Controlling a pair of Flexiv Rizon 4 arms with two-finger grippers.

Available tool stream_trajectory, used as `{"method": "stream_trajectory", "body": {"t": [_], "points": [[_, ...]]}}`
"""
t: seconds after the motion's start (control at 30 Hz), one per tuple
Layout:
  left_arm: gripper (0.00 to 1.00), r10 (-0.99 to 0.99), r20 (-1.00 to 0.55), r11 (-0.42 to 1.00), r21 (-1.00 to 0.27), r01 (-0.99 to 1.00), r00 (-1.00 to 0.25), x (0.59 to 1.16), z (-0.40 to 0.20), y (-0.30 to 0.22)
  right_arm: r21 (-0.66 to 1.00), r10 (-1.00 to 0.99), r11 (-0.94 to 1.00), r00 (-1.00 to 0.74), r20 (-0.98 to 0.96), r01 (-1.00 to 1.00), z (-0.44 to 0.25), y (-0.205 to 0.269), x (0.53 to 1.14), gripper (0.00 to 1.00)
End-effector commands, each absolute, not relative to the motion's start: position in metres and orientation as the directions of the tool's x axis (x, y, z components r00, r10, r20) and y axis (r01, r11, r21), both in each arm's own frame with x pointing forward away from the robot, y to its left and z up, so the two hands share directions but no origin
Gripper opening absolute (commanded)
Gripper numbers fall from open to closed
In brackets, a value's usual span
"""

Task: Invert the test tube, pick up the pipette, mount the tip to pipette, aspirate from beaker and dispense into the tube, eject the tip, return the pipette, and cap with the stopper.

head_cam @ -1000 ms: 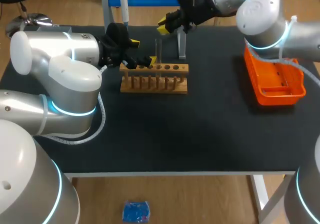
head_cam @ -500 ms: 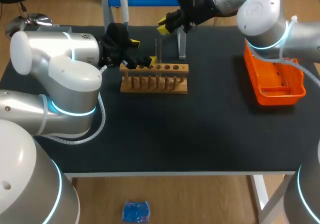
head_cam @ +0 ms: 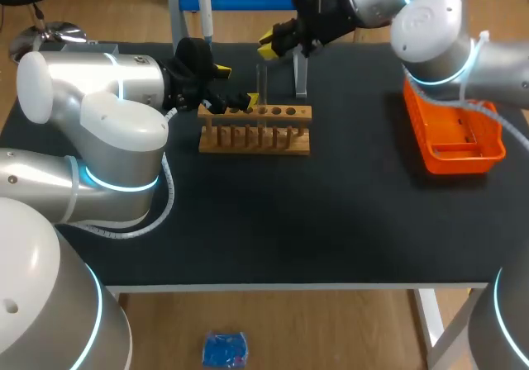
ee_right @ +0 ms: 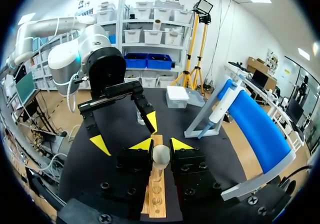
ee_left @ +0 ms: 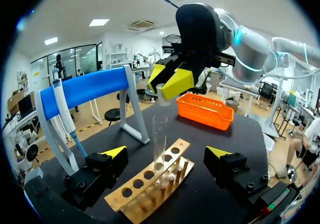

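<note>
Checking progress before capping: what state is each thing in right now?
Test tube: upright in the rack, uncapped.
Stopper: gripped by the right pincer, above the tube, not touching it.
Right pincer: shut on the stopper.
Left pincer: open, near the rack.
Pipette: hanging on the blue stand.

A matte black table (head_cam: pixel 331 221) with a pale front edge.

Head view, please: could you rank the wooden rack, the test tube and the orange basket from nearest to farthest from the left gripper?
1. Wooden rack: its left end is right at the left gripper.
2. Test tube: upright in the rack, just right of the gripper.
3. Orange basket: far off, at the table's right side.
</note>
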State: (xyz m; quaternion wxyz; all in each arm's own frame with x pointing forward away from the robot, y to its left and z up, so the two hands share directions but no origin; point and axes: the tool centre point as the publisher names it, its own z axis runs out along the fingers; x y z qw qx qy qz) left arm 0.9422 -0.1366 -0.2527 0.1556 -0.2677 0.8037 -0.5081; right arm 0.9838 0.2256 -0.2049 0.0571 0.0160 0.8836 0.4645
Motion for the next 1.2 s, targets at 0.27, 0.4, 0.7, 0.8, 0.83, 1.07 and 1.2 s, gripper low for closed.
{"method": "stream_trajectory", "body": {"t": [0.27, 0.4, 0.7, 0.8, 0.83, 1.07, 1.2], "points": [[1.0, -0.59, 0.021, 0.34, -0.9, -0.272, -0.807, 0.942, -0.253, -0.138, 0.825, 0.075, 0.564, -0.994, -0.084, -0.027, -0.209, 0.233, 0.988, 0.0], [1.0, -0.59, 0.021, 0.34, -0.9, -0.272, -0.807, 0.942, -0.253, -0.138, 0.825, 0.072, 0.565, -0.994, -0.083, -0.027, -0.209, 0.235, 0.989, 0.0], [1.0, -0.59, 0.021, 0.34, -0.9, -0.272, -0.807, 0.942, -0.253, -0.138, 0.818, 0.07, 0.576, -0.995, -0.074, -0.02, -0.216, 0.238, 0.992, 0.0], [1.0, -0.59, 0.021, 0.34, -0.9, -0.272, -0.807, 0.942, -0.253, -0.138, 0.817, 0.066, 0.577, -0.996, -0.068, -0.017, -0.219, 0.239, 0.992, 0.0], [1.0, -0.59, 0.021, 0.34, -0.9, -0.272, -0.807, 0.942, -0.253, -0.138, 0.816, 0.065, 0.577, -0.996, -0.066, -0.017, -0.22, 0.239, 0.991, 0.0], [1.0, -0.59, 0.021, 0.34, -0.9, -0.272, -0.807, 0.942, -0.253, -0.138, 0.813, 0.056, 0.582, -0.997, -0.059, -0.016, -0.224, 0.242, 0.992, 0.0], [1.0, -0.59, 0.021, 0.34, -0.9, -0.272, -0.807, 0.942, -0.253, -0.138, 0.811, 0.058, 0.585, -0.997, -0.053, -0.009, -0.228, 0.242, 0.992, 0.0]]}}
